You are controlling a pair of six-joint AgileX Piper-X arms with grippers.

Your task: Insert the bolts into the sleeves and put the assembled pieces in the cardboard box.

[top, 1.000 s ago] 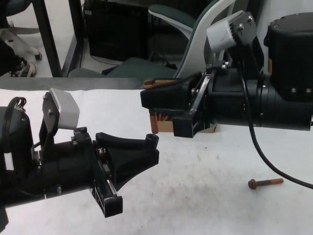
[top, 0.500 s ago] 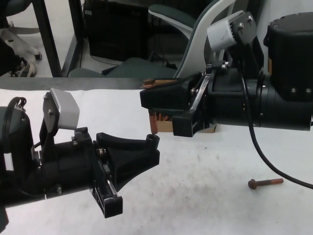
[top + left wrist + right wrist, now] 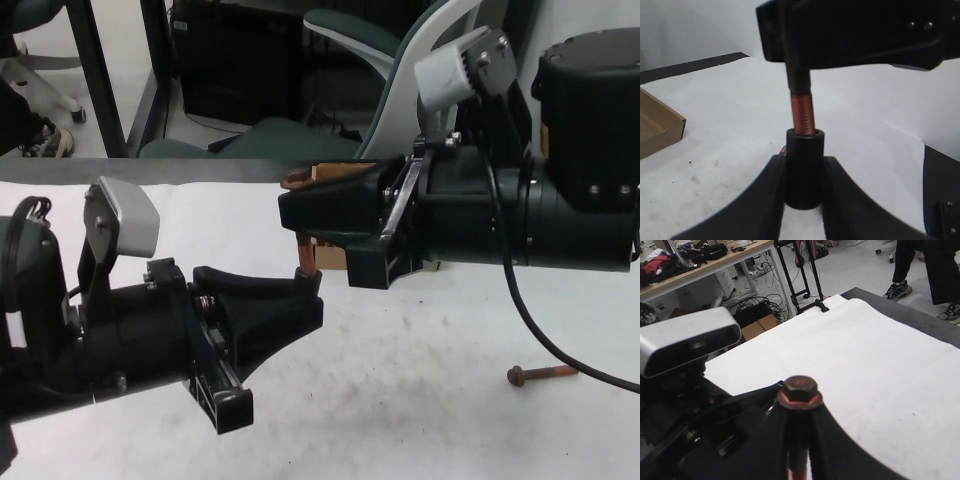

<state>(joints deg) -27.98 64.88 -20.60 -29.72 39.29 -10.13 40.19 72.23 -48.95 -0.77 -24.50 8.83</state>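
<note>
Insertion in hand: left gripper (image 3: 804,182) clamps the black sleeve (image 3: 803,167) upright at frame centre, right gripper (image 3: 799,429) pinches the bolt (image 3: 802,114), tip at the bore mouth; the next move appears to call for a straight axial descent.

Coppery threaded metal of the bolt (image 3: 802,114) gleams dully against the matt black sleeve (image 3: 804,170), raw brown cardboard box (image 3: 657,127) and matt white tabletop (image 3: 720,100).

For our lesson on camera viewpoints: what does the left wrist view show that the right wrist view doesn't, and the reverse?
Left wrist view adds the black sleeve, the bolt's threaded end at its mouth, and the cardboard box's corner. Right wrist view adds the bolt's hex head and a silver camera on the other arm. Both share the bolt and the white bench.
</note>
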